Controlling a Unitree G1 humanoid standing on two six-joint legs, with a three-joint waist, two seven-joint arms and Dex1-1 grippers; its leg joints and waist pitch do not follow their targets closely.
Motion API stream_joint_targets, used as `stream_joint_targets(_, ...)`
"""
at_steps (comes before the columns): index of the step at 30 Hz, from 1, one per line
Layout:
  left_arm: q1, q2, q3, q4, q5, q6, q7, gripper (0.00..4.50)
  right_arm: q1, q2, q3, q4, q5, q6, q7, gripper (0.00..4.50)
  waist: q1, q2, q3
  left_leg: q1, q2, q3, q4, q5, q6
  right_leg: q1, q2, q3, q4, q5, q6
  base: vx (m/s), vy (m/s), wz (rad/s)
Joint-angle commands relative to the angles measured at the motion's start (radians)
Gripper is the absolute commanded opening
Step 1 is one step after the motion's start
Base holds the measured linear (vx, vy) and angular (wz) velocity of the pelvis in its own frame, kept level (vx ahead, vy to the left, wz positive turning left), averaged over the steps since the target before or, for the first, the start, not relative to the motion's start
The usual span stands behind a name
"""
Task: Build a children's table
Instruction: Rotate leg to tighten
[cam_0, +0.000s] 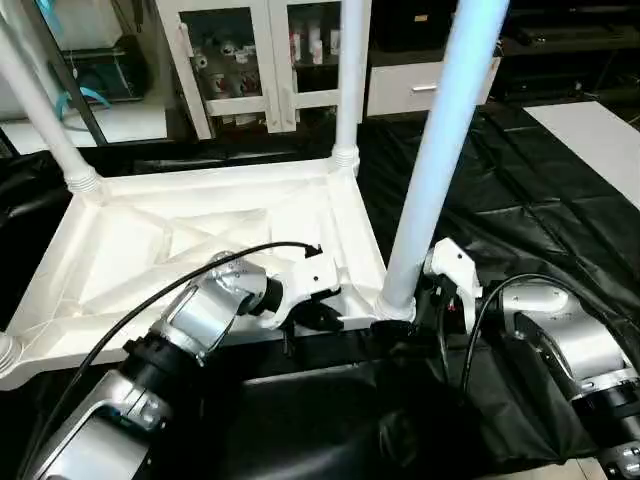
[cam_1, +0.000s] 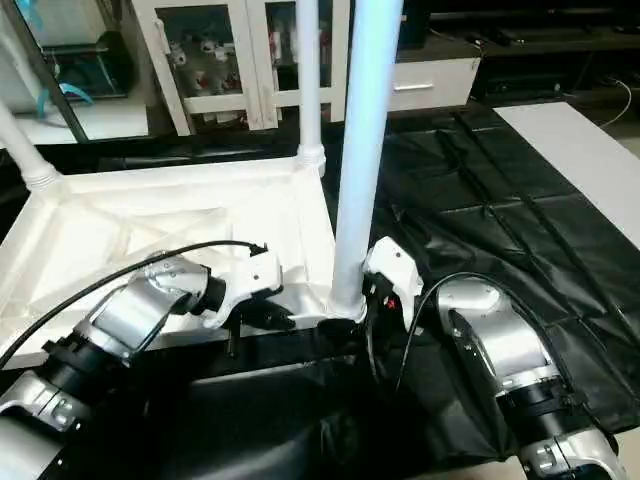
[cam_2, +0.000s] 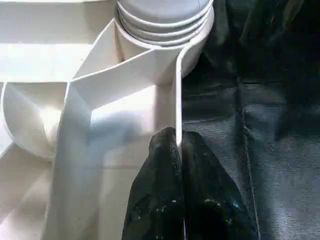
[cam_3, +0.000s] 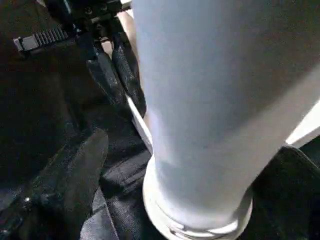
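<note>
Tabletop bears three legs; left fingers clamp its rim, right fingers spread wide

Black sheet spread as the work surface

The white table top lies on it underside up, over its left part; the sheet's right part is creased; a white panel lies at its far right corner

A crinkled black plastic sheet covers the floor across the work area. Beyond it stands a white cabinet with 2 glass doors, small bottles and jars on its shelves. Beside the cabinet sits a white drawer with a metal handle. A pale floor panel lies at the sheet's far right edge.
</note>
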Motion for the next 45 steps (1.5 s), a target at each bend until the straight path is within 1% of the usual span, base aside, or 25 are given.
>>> stream_joint_targets(1, 0.048, 0.010, -0.089, 0.026, 0.021, 0.035, -0.059, 0.00, -0.018, -0.005, 0.023, 0.009, -0.001, 0.011, 0.022, 4.47, -0.001, -0.016, -0.060, -0.012, 0.039, -0.008, -0.071, -0.071, 0.074, 0.058, -0.046, 0.049, -0.045, -0.175, -0.235, 0.000, 0.000, 0.00)
stream_joint_targets(7, 0.055, 0.026, -0.096, 0.007, 0.025, 0.050, -0.072, 0.00, -0.040, -0.006, 0.035, 0.059, -0.030, -0.014, 0.041, 4.47, -0.004, -0.016, -0.063, -0.014, 0.037, -0.008, -0.066, -0.042, 0.090, 0.060, -0.046, 0.048, -0.041, -0.145, -0.249, 0.000, 0.000, 0.00)
stream_joint_targets(8, 0.055, 0.026, -0.097, 0.005, 0.025, 0.052, -0.072, 0.00, -0.042, -0.004, 0.037, 0.065, -0.035, -0.017, 0.039, 4.11, -0.004, -0.016, -0.063, -0.015, 0.037, -0.008, -0.066, -0.044, 0.090, 0.060, -0.045, 0.047, -0.041, -0.152, -0.250, 0.000, 0.000, 0.00)
stream_joint_targets(10, 0.055, 0.027, -0.096, 0.002, 0.025, 0.053, -0.071, 0.00, -0.045, -0.001, 0.038, 0.072, -0.040, -0.021, 0.038, 4.11, -0.004, -0.014, -0.063, -0.014, 0.036, -0.008, -0.066, -0.052, 0.087, 0.061, -0.045, 0.047, -0.043, -0.162, -0.248, 0.000, 0.000, 0.00)
stream_joint_targets(11, 0.054, 0.028, -0.096, 0.001, 0.026, 0.055, -0.071, 0.00, -0.054, 0.008, 0.039, 0.094, -0.048, -0.029, 0.028, 3.98, -0.004, -0.009, -0.063, -0.013, 0.037, -0.008, -0.066, -0.060, 0.083, 0.060, -0.044, 0.047, -0.044, -0.169, -0.247, 0.000, 0.000, 0.00)
stream_joint_targets(12, 0.053, 0.028, -0.096, 0.002, 0.027, 0.054, -0.071, 0.00, -0.057, 0.010, 0.039, 0.102, -0.051, -0.032, 0.023, 3.98, -0.005, -0.012, -0.063, -0.014, 0.036, -0.008, -0.066, -0.063, 0.080, 0.061, -0.045, 0.047, -0.043, -0.169, -0.247, 0.000, 0.000, 0.00)
stream_joint_targets(13, 0.051, 0.027, -0.096, 0.007, 0.028, 0.051, -0.071, 0.00, -0.064, 0.017, 0.040, 0.121, -0.057, -0.038, 0.014, 3.71, -0.005, -0.011, -0.063, -0.014, 0.036, -0.008, -0.066, -0.061, 0.079, 0.061, -0.045, 0.047, -0.043, -0.166, -0.248, 0.000, 0.000, 0.00)
stream_joint_targets(17, 0.046, 0.023, -0.096, 0.014, 0.032, 0.048, -0.068, 0.00, -0.076, 0.037, 0.037, 0.152, -0.064, -0.050, -0.007, 3.61, -0.007, -0.012, -0.064, -0.014, 0.034, -0.007, -0.064, -0.056, 0.085, 0.061, -0.043, 0.046, -0.041, -0.153, -0.254, 0.000, 0.000, 0.00)
stream_joint_targets(19, 0.047, 0.022, -0.096, 0.008, 0.032, 0.052, -0.068, 0.00, -0.084, 0.052, 0.032, 0.172, -0.066, -0.063, -0.013, 3.38, -0.008, -0.008, -0.064, -0.014, 0.035, -0.008, -0.065, -0.076, 0.081, 0.061, -0.044, 0.046, -0.044, -0.182, -0.246, 0.000, 0.000, 0.00)
stream_joint_targets(21, 0.047, 0.020, -0.100, 0.008, 0.032, 0.052, -0.068, 0.00, -0.087, 0.060, 0.027, 0.182, -0.063, -0.073, -0.014, 3.28, -0.011, -0.012, -0.063, -0.015, 0.034, -0.008, -0.067, -0.103, 0.073, 0.062, -0.045, 0.046, -0.049, -0.225, -0.233, 0.000, 0.000, 0.00)
stream_joint_targets(23, 0.048, 0.017, -0.100, 0.007, 0.030, 0.053, -0.067, 0.00, -0.085, 0.063, 0.025, 0.182, -0.059, -0.074, -0.012, 3.08, -0.013, -0.010, -0.061, -0.014, 0.035, -0.008, -0.069, -0.125, 0.064, 0.060, -0.044, 0.046, -0.054, -0.258, -0.222, 0.000, 0.000, 0.00)
stream_joint_targets(24, 0.049, 0.016, -0.100, 0.007, 0.029, 0.053, -0.067, 0.00, -0.084, 0.064, 0.026, 0.184, -0.059, -0.078, -0.009, 3.08, -0.014, -0.012, -0.061, -0.013, 0.034, -0.008, -0.070, -0.128, 0.063, 0.060, -0.043, 0.046, -0.056, -0.264, -0.217, 0.000, 0.000, 0.00)
stream_joint_targets(25, 0.051, 0.016, -0.101, 0.008, 0.029, 0.052, -0.066, 0.00, -0.082, 0.067, 0.026, 0.187, -0.060, -0.083, -0.008, 2.96, -0.014, -0.016, -0.061, -0.013, 0.035, -0.008, -0.070, -0.128, 0.061, 0.059, -0.043, 0.046, -0.055, -0.268, -0.213, 0.000, 0.000, 0.00)
stream_joint_targets(30, 0.057, 0.014, -0.095, 0.008, 0.019, 0.060, -0.068, 0.00, -0.068, 0.082, 0.025, 0.194, -0.052, -0.098, -0.001, 2.75, -0.015, -0.016, -0.064, -0.014, 0.035, -0.009, -0.069, -0.113, 0.065, 0.058, -0.042, 0.046, -0.051, -0.236, -0.219, 0.000, 0.000, 0.00)
stream_joint_targets(31, 0.061, 0.007, -0.087, 0.013, 0.019, 0.064, -0.052, 0.00, -0.063, 0.095, 0.017, 0.202, -0.051, -0.109, -0.018, 2.74, -0.016, -0.024, -0.064, -0.015, 0.035, -0.008, -0.070, -0.113, 0.066, 0.059, -0.042, 0.046, -0.052, -0.240, -0.217, 0.000, 0.000, 0.00)
stream_joint_targets(32, 0.062, 0.002, -0.082, 0.017, 0.021, 0.066, -0.041, 0.00, -0.061, 0.103, 0.010, 0.208, -0.049, -0.114, -0.030, 2.74, -0.016, -0.019, -0.063, -0.015, 0.035, -0.009, -0.070, -0.117, 0.065, 0.058, -0.044, 0.047, -0.052, -0.248, -0.216, 0.000, 0.000, 0.00)
stream_joint_targets(33, 0.064, -0.010, -0.071, 0.025, 0.024, 0.068, -0.016, 0.00, -0.058, 0.122, -0.007, 0.218, -0.041, -0.119, -0.057, 2.74, -0.017, -0.024, -0.063, -0.016, 0.035, -0.008, -0.071, -0.120, 0.065, 0.057, -0.044, 0.047, -0.054, -0.254, -0.214, 0.000, 0.000, 0.00)
stream_joint_targets(34, 0.064, -0.019, -0.063, 0.032, 0.025, 0.070, 0.001, 0.00, -0.057, 0.135, -0.019, 0.226, -0.035, -0.121, -0.076, 2.73, -0.017, -0.024, -0.063, -0.015, 0.035, -0.009, -0.072, -0.129, 0.061, 0.056, -0.044, 0.046, -0.055, -0.271, -0.209, 0.000, 0.000, 0.00)
stream_joint_targets(36, 0.062, -0.052, -0.028, 0.052, 0.013, 0.080, 0.046, 0.00, -0.057, 0.172, -0.051, 0.248, -0.026, -0.125, -0.144, 2.73, -0.019, -0.026, -0.058, -0.011, 0.034, -0.008, -0.077, -0.171, 0.049, 0.052, -0.043, 0.045, -0.066, -0.339, -0.189, 0.000, 0.000, 0.00)
stream_joint_targets(37, 0.062, -0.052, -0.028, 0.052, 0.013, 0.080, 0.046, 0.00, -0.057, 0.172, -0.051, 0.248, -0.026, -0.125, -0.144, 2.73, -0.021, -0.028, -0.057, -0.010, 0.032, -0.011, -0.079, -0.198, 0.039, 0.052, -0.044, 0.044, -0.072, -0.396, -0.167, 0.000, 0.000, 0.00)
stream_joint_targets(38, 0.054, -0.084, 0.004, 0.080, 0.003, 0.088, 0.092, 0.00, -0.055, 0.208, -0.081, 0.260, -0.012, -0.127, -0.204, 2.72, -0.024, -0.030, -0.057, -0.010, 0.033, -0.012, -0.082, -0.212, 0.033, 0.051, -0.044, 0.043, -0.076, -0.426, -0.153, 0.000, 0.000, 0.00)
stream_joint_targets(39, 0.053, -0.088, 0.008, 0.085, 0.002, 0.088, 0.098, 0.00, -0.055, 0.214, -0.086, 0.262, -0.010, -0.126, -0.214, 2.72, -0.026, -0.030, -0.055, -0.011, 0.031, -0.012, -0.082, -0.217, 0.031, 0.050, -0.043, 0.043, -0.079, -0.441, -0.145, 0.000, 0.000, 0.00)
stream_joint_targets(41, 0.035, -0.132, 0.048, 0.137, -0.005, 0.085, 0.173, 0.00, -0.051, 0.265, -0.120, 0.271, 0.005, -0.129, -0.294, 2.72, -0.032, -0.030, -0.054, -0.006, 0.029, -0.015, -0.084, -0.247, 0.021, 0.045, -0.044, 0.040, -0.089, -0.498, -0.120, -0.028, 0.002, 0.01)
stream_joint_targets(43, 0.020, -0.160, 0.073, 0.174, -0.004, 0.081, 0.227, 0.00, -0.049, 0.304, -0.140, 0.280, 0.005, -0.132, -0.358, 2.72, -0.033, -0.028, -0.056, -0.006, 0.031, -0.017, -0.085, -0.243, 0.020, 0.045, -0.045, 0.038, -0.090, -0.484, -0.116, 0.000, 0.000, 0.00)
stream_joint_targets(45, -0.004, -0.199, 0.105, 0.226, 0.005, 0.081, 0.309, 0.00, -0.050, 0.355, -0.152, 0.302, -0.024, -0.156, -0.456, 2.72, -0.036, -0.033, -0.054, -0.012, 0.030, -0.016, -0.086, -0.236, 0.022, 0.044, -0.043, 0.039, -0.090, -0.473, -0.115, 0.000, 0.000, 0.00)
